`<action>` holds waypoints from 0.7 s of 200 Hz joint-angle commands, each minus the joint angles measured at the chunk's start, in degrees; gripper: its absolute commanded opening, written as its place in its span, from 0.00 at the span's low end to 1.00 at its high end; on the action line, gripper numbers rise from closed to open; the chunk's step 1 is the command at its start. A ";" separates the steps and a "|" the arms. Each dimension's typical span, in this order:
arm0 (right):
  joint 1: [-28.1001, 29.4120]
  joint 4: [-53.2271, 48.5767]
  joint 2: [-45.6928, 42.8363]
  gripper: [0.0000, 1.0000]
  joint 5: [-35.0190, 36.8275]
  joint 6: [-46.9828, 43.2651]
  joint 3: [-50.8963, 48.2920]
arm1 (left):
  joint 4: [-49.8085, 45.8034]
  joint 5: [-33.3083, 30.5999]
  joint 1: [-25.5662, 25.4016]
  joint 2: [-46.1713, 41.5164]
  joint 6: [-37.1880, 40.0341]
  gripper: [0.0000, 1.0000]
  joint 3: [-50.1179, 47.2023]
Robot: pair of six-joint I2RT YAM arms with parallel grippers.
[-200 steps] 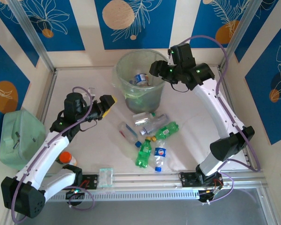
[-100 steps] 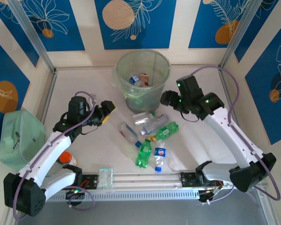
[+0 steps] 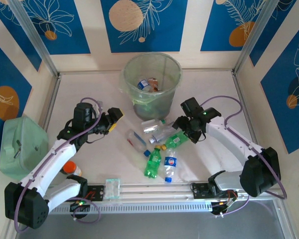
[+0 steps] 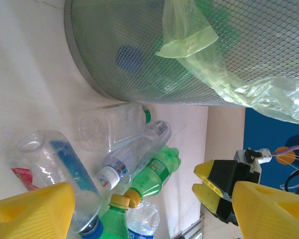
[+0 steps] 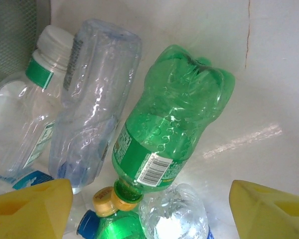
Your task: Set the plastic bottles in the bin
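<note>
From above, the bin (image 3: 162, 108) stands at 12 o'clock on the worktop (image 3: 89, 89) with a few bottles already inside, and the rest of the plastic bottles (image 3: 157, 144) lie in a loose heap just at its 6 o'clock. The right fingers (image 3: 181, 123) hover spread and empty at 3 o'clock of the heap, over a green bottle (image 3: 178, 138); the left fingers (image 3: 117, 111) hang at 9 o'clock, also spread wide with nothing in them. The left wrist view has the bin's mesh-patterned wall and its liner bag (image 4: 224, 74) at 12 o'clock, the heap beneath. The right wrist view looks down on the green bottle lying on its side, base toward 1 o'clock, neck toward 7 o'clock meeting a yellow cap (image 5: 103, 200), a clear bottle (image 5: 97, 99) just beside it at 9 o'clock. The step looks like picking this one: best to come down across its belly near the label, slip one finger into the narrow gap beside the clear bottle, close gently since thin plastic probably buckles, and lift straight up before swinging to the bin
</note>
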 commanded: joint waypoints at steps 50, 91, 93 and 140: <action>14.65 -10.98 -0.12 0.85 -0.13 4.67 -1.72 | 1.49 0.76 0.27 1.09 0.77 0.81 -1.54; 15.96 -4.66 4.10 0.91 -7.61 -0.27 -4.49 | 1.17 0.88 0.28 0.51 0.94 0.81 -1.80; 16.09 -4.57 4.51 0.92 -7.63 -0.55 -4.29 | 1.19 0.85 0.22 0.48 0.95 0.81 -1.81; 16.48 -3.20 11.08 0.89 -6.52 -4.08 -1.67 | 0.66 0.94 0.28 -0.32 0.99 0.81 -2.07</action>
